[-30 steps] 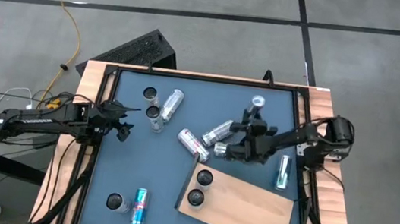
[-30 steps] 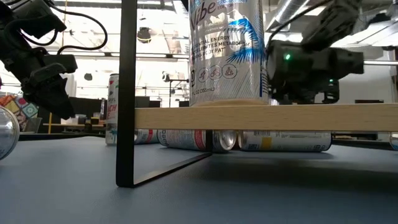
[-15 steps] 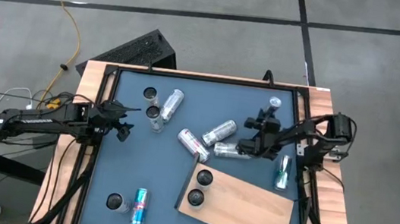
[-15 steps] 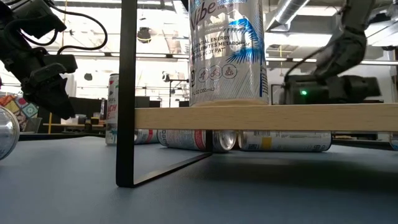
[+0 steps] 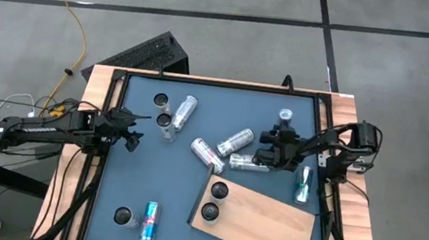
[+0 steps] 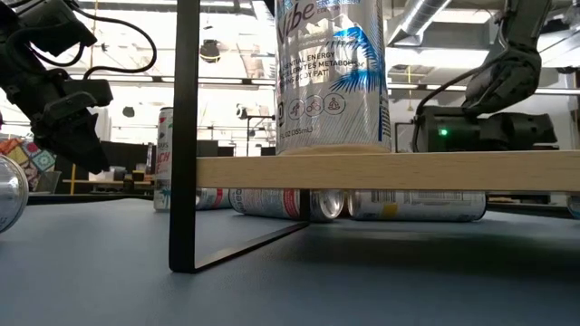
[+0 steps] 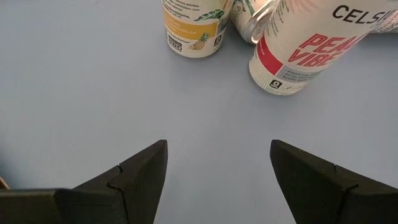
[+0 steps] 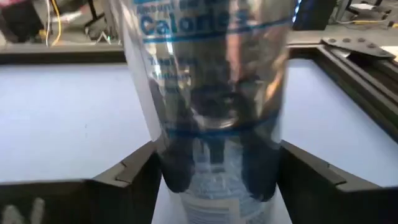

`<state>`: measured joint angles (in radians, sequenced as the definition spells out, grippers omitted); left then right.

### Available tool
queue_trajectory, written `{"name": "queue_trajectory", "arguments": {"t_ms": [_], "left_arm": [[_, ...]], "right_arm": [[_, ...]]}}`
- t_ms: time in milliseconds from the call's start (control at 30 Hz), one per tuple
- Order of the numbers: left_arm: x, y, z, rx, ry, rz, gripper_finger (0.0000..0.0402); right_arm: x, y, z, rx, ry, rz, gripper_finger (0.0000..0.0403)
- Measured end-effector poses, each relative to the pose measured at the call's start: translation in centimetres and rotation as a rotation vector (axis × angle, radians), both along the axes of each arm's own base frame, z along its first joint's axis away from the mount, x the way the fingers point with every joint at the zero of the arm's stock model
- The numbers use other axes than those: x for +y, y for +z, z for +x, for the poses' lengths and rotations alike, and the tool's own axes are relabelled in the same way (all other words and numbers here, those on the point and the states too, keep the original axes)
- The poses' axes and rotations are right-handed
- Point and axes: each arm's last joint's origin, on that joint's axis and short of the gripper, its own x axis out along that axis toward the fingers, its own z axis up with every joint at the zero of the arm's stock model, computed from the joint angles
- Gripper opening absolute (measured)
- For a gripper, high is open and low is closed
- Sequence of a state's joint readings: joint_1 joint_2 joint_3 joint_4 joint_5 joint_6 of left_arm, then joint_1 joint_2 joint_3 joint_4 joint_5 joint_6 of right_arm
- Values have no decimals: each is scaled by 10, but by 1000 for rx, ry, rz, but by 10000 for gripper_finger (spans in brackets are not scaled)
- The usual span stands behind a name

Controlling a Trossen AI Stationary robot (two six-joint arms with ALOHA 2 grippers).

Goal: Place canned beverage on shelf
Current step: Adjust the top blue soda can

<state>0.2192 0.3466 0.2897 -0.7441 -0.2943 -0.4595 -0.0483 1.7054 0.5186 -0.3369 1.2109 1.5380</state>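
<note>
Tabletop (image 5: pixel 134 176) blue-grey, cans scattered across it

Shelf (image 5: pixel 268 221) at near right of table, light-brown wooden board, two cans upright (image 5: pixel 213 201) at its left end

Left gripper (image 5: pixel 133 126) at table's left edge, fingers apart, nothing between; red-lettered can (image 7: pixel 298 50) and pineapple can (image 7: pixel 193 25) ahead of it

Right gripper (image 5: pixel 278 140) right of centre; silver can with blue print (image 8: pixel 214 106) upright between its fingers, fingers (image 8: pixel 124 174) flank can, contact unclear

Lying can (image 5: pixel 248 163) just beside right gripper, off shelf
</note>
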Motion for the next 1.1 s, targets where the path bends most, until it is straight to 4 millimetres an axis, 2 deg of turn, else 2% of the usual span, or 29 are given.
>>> {"name": "queue_trajectory", "arguments": {"t_ms": [500, 833, 1100], "left_arm": [[0, 0, 0, 0, 0, 0, 270], [0, 0, 0, 0, 0, 0, 270], [0, 0, 0, 0, 0, 0, 270]], "right_arm": [[19, 6, 10, 34, 87, 91, 281], [28, 24, 25, 128, 118, 113, 281], [37, 43, 29, 86, 164, 167, 281]]}}
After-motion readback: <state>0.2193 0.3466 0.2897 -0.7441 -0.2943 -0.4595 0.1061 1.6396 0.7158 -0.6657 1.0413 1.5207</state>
